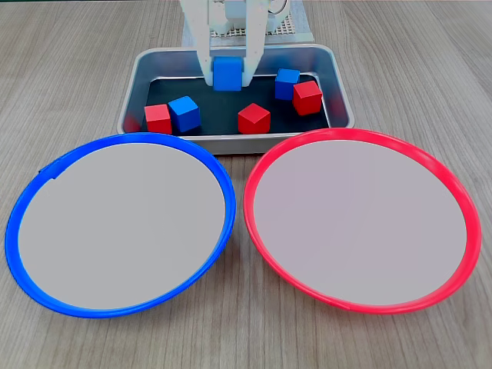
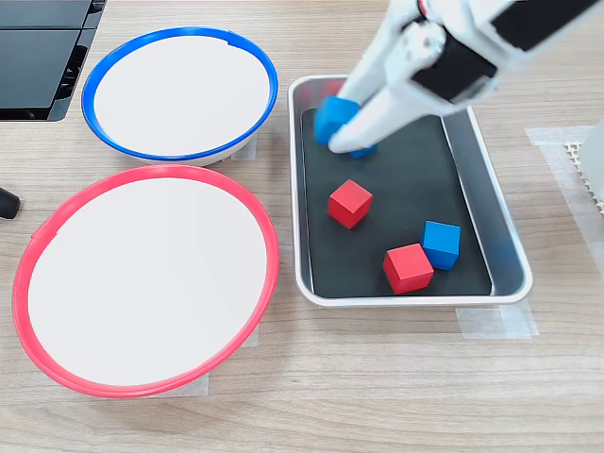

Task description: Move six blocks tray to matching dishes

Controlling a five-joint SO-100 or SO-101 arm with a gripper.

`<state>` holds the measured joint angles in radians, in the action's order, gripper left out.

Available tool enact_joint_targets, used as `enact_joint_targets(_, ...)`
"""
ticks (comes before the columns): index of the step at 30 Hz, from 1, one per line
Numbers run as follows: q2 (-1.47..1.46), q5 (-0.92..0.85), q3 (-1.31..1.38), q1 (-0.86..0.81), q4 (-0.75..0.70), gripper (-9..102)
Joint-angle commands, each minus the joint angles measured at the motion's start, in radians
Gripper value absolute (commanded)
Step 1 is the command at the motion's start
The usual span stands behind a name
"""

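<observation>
My white gripper (image 1: 227, 79) is shut on a blue block (image 1: 227, 72), held over the back of the silver tray (image 1: 135, 84). In the other fixed view the gripper (image 2: 342, 129) comes in from the upper right with that block (image 2: 330, 119) at the tray's (image 2: 493, 212) far end. Five blocks lie on the black floor: red (image 1: 157, 118), blue (image 1: 184, 113), red (image 1: 254, 118), blue (image 1: 287, 80) and red (image 1: 307, 97). Both the blue-rimmed dish (image 1: 119, 223) and the red-rimmed dish (image 1: 361, 219) hold nothing.
The dishes sit side by side in front of the tray, almost touching each other. The arm's white base (image 1: 231, 19) stands behind the tray. A black device (image 2: 42, 57) lies beyond the blue-rimmed dish (image 2: 179, 92). Tape strips hold the tray and the red-rimmed dish (image 2: 142, 278) to the wooden table.
</observation>
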<state>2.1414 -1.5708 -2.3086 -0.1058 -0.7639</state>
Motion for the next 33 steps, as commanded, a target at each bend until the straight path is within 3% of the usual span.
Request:
enact_joint_targets(1, -0.155, 0.155, 0.204, -0.009, 0.087, 0)
enact_joint_targets(5, -0.402, 0.186, 0.413, -0.051, 0.129, 0)
enact_joint_targets(8, -0.548, 0.175, 0.503, -0.092, 0.172, 9)
enact_joint_targets(14, -0.670, 0.117, 0.541, -0.167, 0.204, 24)
enact_joint_targets(16, -0.663, 0.117, 0.523, -0.175, 0.198, 23)
enact_joint_targets(19, -0.574, 0.207, 0.503, -0.164, 0.089, 2)
enact_joint_targets(21, -0.390, 0.356, 0.459, -0.155, -0.138, 0)
enact_joint_targets(23, -0.295, 0.423, 0.411, -0.152, -0.236, 0)
enact_joint_targets(28, -0.153, 0.482, 0.268, -0.176, -0.431, 15)
enact_joint_targets(30, -0.146, 0.482, 0.212, -0.183, -0.445, 22)
enact_joint_targets(33, -0.166, 0.500, 0.178, -0.183, -0.445, 25)
